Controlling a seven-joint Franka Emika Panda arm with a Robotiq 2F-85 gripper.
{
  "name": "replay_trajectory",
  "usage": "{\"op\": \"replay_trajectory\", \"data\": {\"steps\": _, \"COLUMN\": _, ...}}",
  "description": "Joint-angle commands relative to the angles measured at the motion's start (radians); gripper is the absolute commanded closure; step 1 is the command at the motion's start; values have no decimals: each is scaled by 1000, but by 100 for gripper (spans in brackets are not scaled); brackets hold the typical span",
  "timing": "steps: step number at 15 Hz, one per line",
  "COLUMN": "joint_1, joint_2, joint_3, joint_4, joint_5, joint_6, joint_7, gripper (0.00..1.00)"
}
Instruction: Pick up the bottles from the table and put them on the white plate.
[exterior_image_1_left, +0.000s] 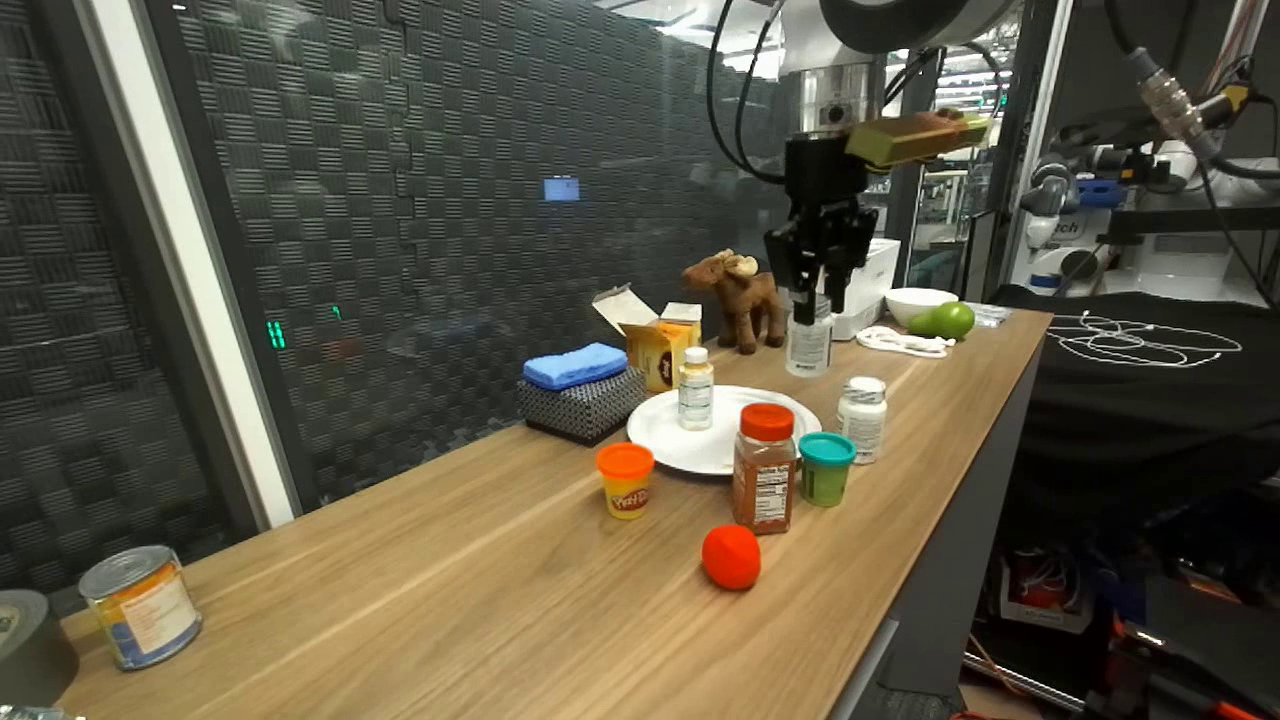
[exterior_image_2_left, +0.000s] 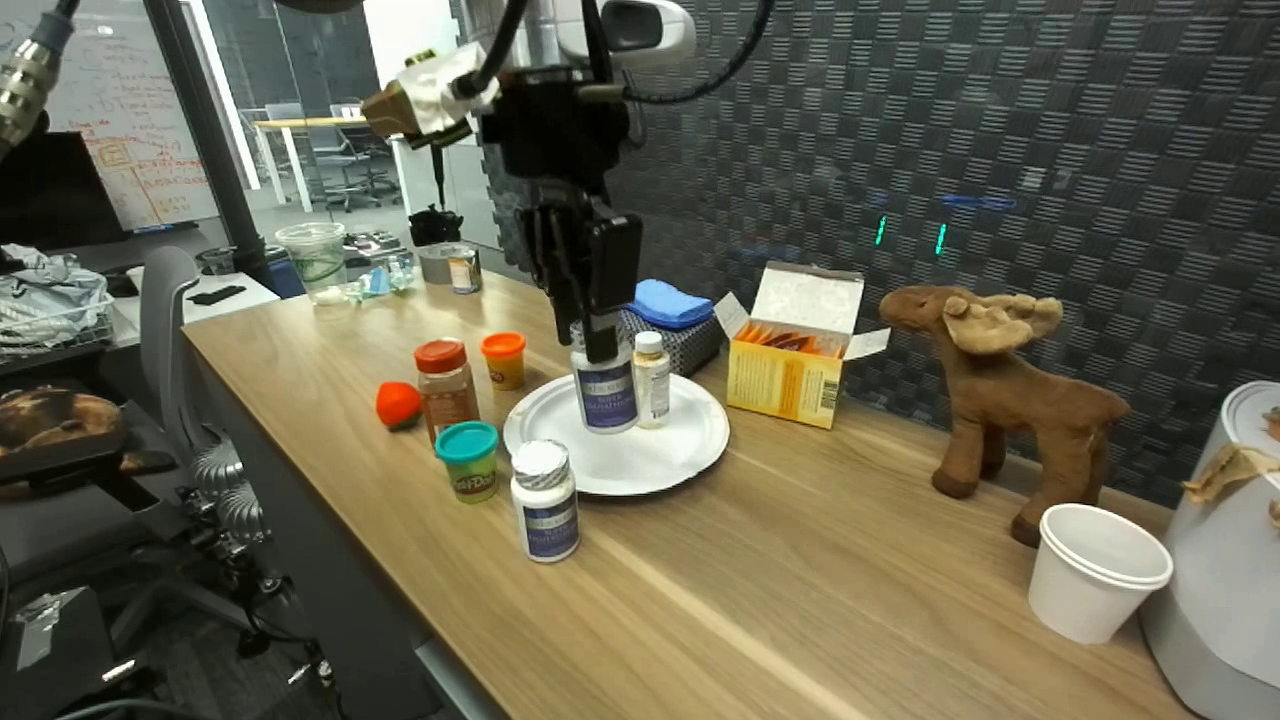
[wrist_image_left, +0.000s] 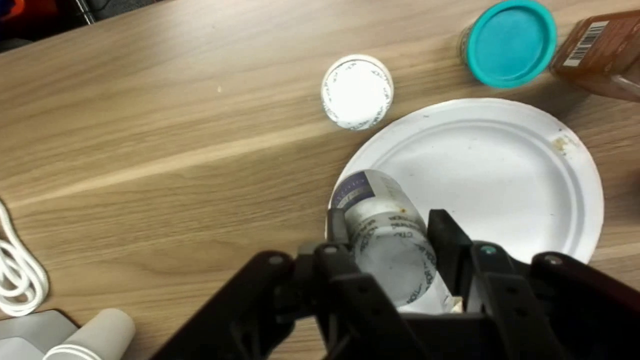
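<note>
Purple-labelled white bottle (exterior_image_2_left: 606, 395) (looks like SUPER, rest's too tiny) is pinched near its top by the pincer (wrist_image_left: 388, 222), lower middle of the wrist view. Orange-lidded tub (exterior_image_1_left: 626, 484) near centre in an exterior view reads Play-Doh.

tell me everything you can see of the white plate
The white plate is round and shallow, seemingly paper, with a ridge inside its rim and a small brownish mark near one edge. It lies face up on the wooden table. A small white-capped bottle stands upright on it; another white bottle, held in the pincer, seems to hang over its rim.
</note>
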Motion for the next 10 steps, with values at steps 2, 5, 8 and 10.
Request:
{"op": "replay_trajectory", "data": {"steps": 2, "joint_1": 19, "joint_2": 84, "joint_3": 15, "joint_4": 35, "joint_5": 8, "joint_6": 27, "joint_7": -9, "gripper": 80}}
{"op": "replay_trajectory", "data": {"steps": 5, "joint_1": 24, "joint_2": 142, "joint_3": 13, "joint_4": 54, "joint_5": 39, "joint_6": 71, "joint_7": -16, "gripper": 80}}
{"op": "replay_trajectory", "data": {"steps": 8, "joint_1": 25, "joint_2": 194, "joint_3": 13, "joint_4": 99, "joint_5": 72, "joint_6": 119, "joint_7": -18, "gripper": 80}}
{"op": "replay_trajectory", "data": {"steps": 10, "joint_1": 24, "joint_2": 221, "joint_3": 14, "joint_4": 135, "joint_5": 100, "joint_6": 127, "joint_7": -25, "gripper": 80}}
